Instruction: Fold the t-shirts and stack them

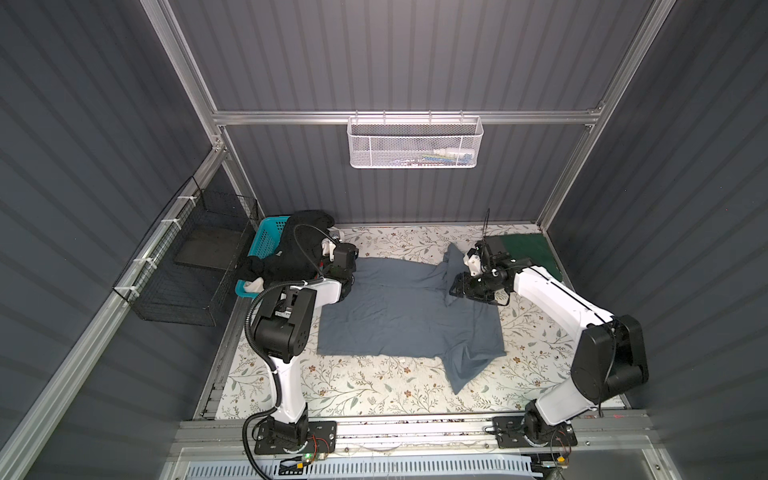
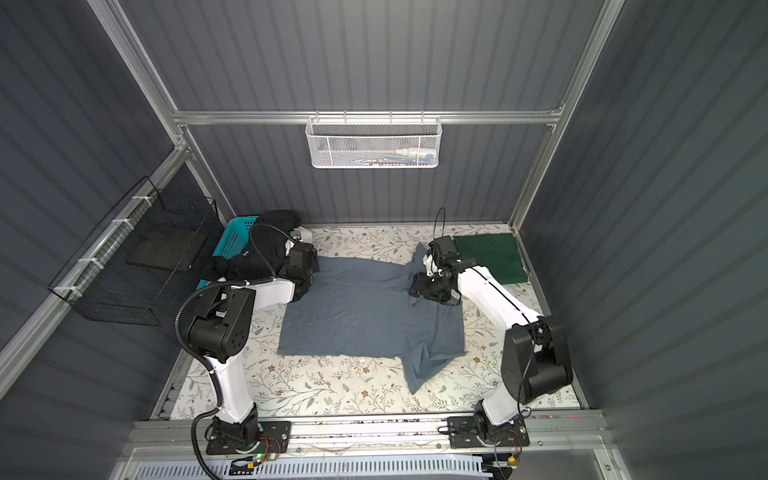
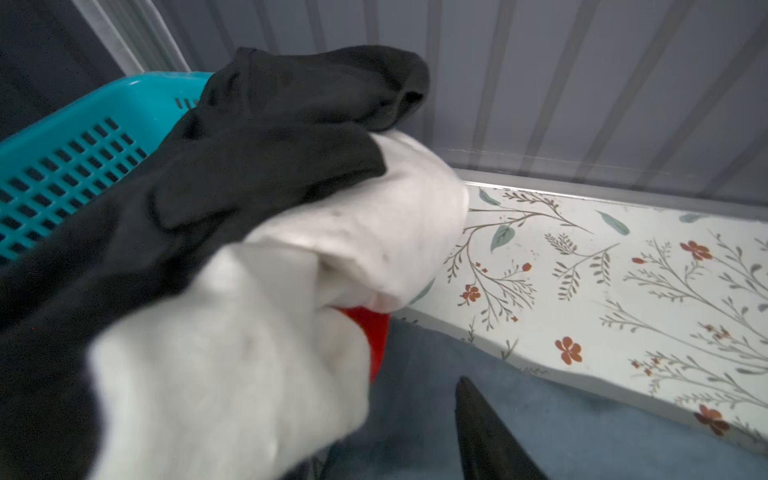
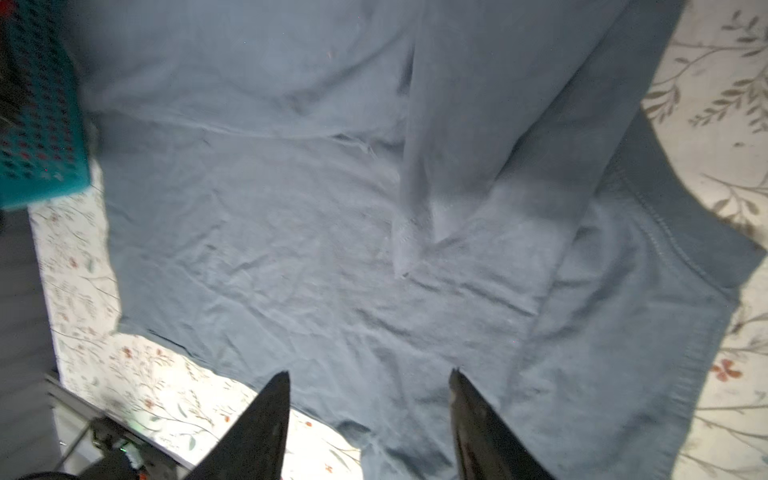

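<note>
Across the middle of the floral table (image 1: pixel 374 395), the blue-grey t-shirt (image 1: pixel 399 316) lay spread, one sleeve doubled onto its body. I judged it light, limp and quick to wrinkle, best pinched at a stitched hem or sleeve seam. My right gripper (image 4: pixel 370 374) hung just above it, jaws apart and empty. My left gripper (image 1: pixel 347 291) sat at its edge by the turquoise basket (image 1: pixel 266 237); its one visible finger (image 3: pixel 486 432) stood off-centre, so I took those jaws for parted too.
</note>
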{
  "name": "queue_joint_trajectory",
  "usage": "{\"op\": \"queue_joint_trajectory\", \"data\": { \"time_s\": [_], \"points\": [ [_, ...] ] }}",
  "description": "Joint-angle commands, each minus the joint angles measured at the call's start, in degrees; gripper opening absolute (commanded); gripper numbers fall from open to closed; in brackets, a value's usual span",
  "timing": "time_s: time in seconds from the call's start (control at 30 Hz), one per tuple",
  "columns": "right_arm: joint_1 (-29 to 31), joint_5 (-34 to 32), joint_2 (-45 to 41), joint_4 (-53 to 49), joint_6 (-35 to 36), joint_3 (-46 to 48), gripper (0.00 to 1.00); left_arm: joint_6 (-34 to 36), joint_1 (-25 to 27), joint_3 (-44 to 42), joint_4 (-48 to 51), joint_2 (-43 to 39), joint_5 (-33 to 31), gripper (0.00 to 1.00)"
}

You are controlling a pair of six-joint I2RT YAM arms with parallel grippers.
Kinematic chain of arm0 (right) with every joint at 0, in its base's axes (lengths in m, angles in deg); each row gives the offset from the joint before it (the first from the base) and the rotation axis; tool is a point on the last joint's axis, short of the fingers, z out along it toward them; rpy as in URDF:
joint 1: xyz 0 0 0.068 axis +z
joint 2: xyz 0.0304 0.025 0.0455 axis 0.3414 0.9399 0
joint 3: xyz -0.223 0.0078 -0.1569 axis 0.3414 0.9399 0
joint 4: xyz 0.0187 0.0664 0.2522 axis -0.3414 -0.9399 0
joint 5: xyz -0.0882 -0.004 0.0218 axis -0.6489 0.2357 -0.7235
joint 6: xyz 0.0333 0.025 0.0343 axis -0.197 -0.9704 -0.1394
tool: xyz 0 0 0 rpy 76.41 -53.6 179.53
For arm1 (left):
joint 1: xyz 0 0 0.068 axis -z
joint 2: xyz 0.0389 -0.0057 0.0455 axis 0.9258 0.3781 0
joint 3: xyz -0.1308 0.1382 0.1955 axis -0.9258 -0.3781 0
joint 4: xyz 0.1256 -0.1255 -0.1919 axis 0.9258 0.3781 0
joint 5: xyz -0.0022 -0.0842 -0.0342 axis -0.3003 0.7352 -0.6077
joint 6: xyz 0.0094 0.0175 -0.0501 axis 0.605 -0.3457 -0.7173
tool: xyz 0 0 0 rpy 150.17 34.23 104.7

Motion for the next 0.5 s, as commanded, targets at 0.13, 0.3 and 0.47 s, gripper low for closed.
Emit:
{"op": "queue_joint_trajectory", "data": {
  "time_s": [0.13,0.3,0.47],
  "points": [
    [-6.1,-2.4,0.9,2.6,-0.5,-2.7,0.69,0.4,5.4,3.7,3.7,-3.0,2.6,0.8],
    [-10.5,-2.3,7.5,6.7,-2.0,-4.2,0.62,-2.5,8.9,1.6,4.0,-5.2,9.3,0.82],
    [-13.0,1.3,15.6,10.3,-4.2,-8.2,0.56,-7.1,11.2,-0.2,5.2,-6.3,15.5,0.82]
  ]
}}
